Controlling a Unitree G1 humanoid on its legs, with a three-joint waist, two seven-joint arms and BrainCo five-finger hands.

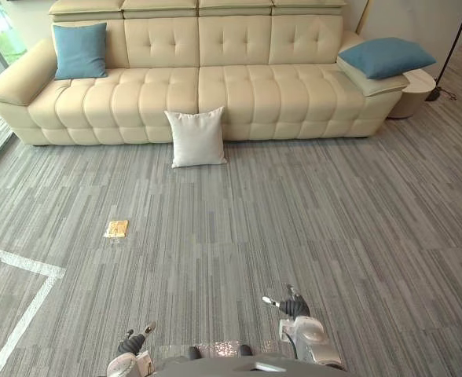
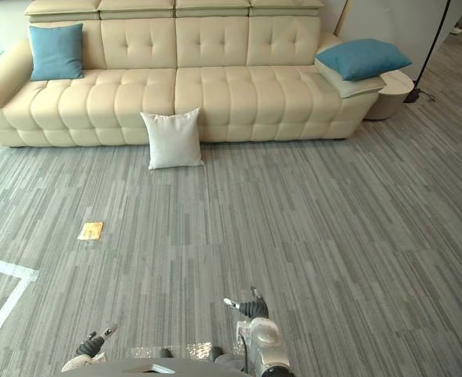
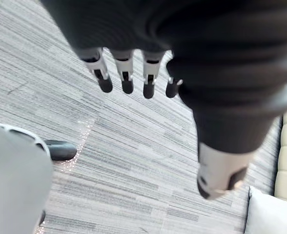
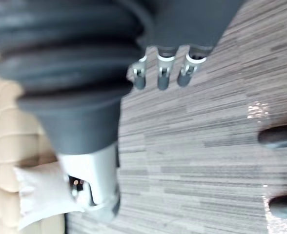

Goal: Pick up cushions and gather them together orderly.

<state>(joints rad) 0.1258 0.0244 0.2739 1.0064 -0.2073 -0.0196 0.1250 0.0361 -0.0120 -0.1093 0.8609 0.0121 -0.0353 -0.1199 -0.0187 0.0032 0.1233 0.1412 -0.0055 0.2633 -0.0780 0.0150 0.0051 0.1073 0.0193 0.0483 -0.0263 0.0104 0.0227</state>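
The sofa (image 1: 247, 86) is cream, smooth-skinned and button-tufted, with squared seat panels and padded armrests. The white cushion (image 1: 197, 137) is square and of matte fabric; it stands upright on the carpet (image 1: 309, 212) and leans against the front of the sofa near its middle. The left blue cushion (image 1: 80, 50), of woven cloth, stands upright on the seat against the backrest at the sofa's left end. The right blue cushion (image 1: 386, 56) lies tilted on the right armrest (image 1: 370, 82). The carpet is grey with fine streaks and carries a small flat yellow object (image 1: 116, 228). The left robot hand (image 1: 131, 343) and the right robot hand (image 1: 295, 307) hang low over the near carpet, well apart from every cushion, with fingers straight and nothing held.
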